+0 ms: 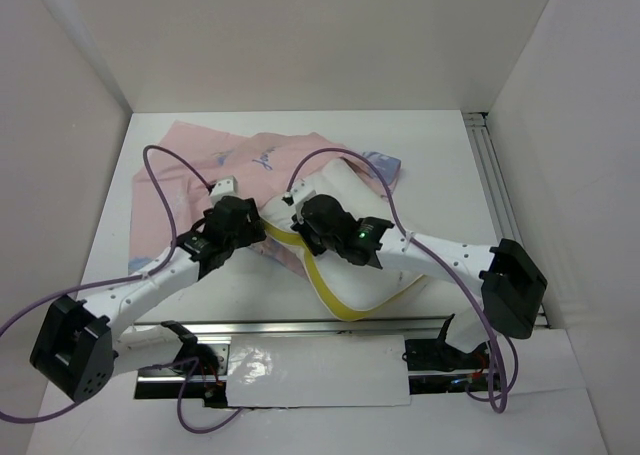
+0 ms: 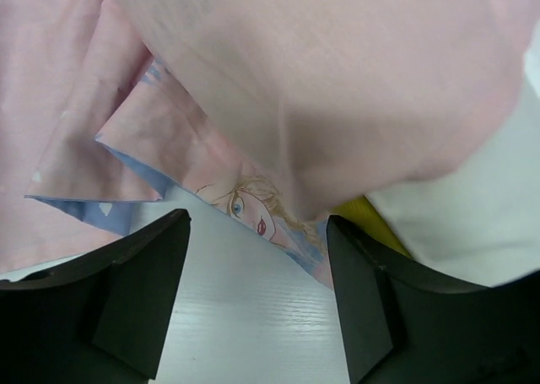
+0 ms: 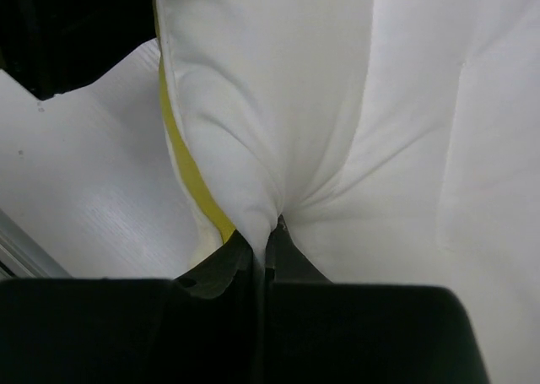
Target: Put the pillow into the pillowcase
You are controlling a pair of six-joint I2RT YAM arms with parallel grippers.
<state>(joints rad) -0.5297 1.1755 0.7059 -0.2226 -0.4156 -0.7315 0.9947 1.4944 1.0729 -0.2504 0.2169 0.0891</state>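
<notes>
The pillowcase (image 1: 200,170) lies crumpled, pink side up, across the back left of the table. The white pillow (image 1: 390,280) with its yellow strip (image 1: 325,285) lies to its right, partly under the right arm. My left gripper (image 1: 262,225) hovers at the pillowcase's near edge. In the left wrist view it (image 2: 257,257) is open over bare table, and the pillowcase (image 2: 321,80) with the printed face (image 2: 249,202) lies just ahead of the fingers (image 2: 371,300). My right gripper (image 3: 266,232) is shut on a pinched fold of the pillow (image 3: 405,131) beside the yellow strip (image 3: 181,148).
White walls enclose the table on three sides. A metal rail (image 1: 300,327) runs along the near edge and another rail (image 1: 495,175) along the right side. Purple cables (image 1: 165,155) arc above both arms.
</notes>
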